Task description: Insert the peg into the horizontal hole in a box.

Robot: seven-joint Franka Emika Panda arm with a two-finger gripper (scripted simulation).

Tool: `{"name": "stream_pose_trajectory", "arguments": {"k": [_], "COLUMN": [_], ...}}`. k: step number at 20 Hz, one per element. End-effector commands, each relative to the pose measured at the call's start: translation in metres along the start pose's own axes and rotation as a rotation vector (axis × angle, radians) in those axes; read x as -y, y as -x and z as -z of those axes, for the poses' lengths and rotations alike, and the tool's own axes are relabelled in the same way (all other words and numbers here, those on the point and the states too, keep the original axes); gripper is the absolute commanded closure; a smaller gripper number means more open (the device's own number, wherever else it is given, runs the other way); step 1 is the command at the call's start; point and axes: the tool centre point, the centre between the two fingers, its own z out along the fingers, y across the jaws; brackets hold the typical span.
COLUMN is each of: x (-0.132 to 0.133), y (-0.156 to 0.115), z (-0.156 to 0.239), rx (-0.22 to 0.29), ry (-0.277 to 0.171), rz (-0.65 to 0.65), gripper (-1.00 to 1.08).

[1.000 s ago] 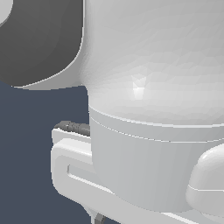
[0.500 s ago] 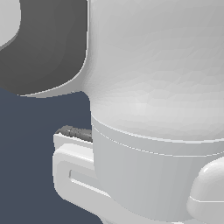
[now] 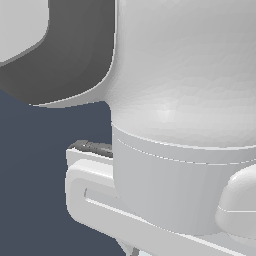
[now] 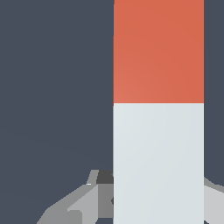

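The arm (image 3: 180, 125) looms close; end effector (image 4: 157, 197) seemingly clamped.

**Orange-red and white peg against slate-blue ground**

The peg (image 4: 158, 109) shows two flat colour blocks, orange-red over pale white, split by a straight line. Grey tool (image 4: 158, 205) parts flank its white end. In the exterior view, the arm (image 3: 185, 100) is glossy white-grey with a charcoal band at upper left, before plain dark slate-blue.
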Motion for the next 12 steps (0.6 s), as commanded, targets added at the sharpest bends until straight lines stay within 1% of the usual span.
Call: {"name": "stream_pose_trajectory", "arguments": {"k": [1, 4, 7, 9, 12], "x": [-0.004, -0.009, -0.014, -0.016, -0.014], "y": [-0.015, -0.042, -0.081, -0.113, -0.17], "z": [0.007, 0.017, 0.031, 0.042, 0.063], "rx": [-0.001, 0.0, 0.001, 0.001, 0.002], "ry": [0.004, 0.004, 0.005, 0.005, 0.005], "rz": [0.026, 0.076, 0.146, 0.204, 0.307], "gripper": [1.08, 1.08, 1.08, 1.08, 1.08]}}
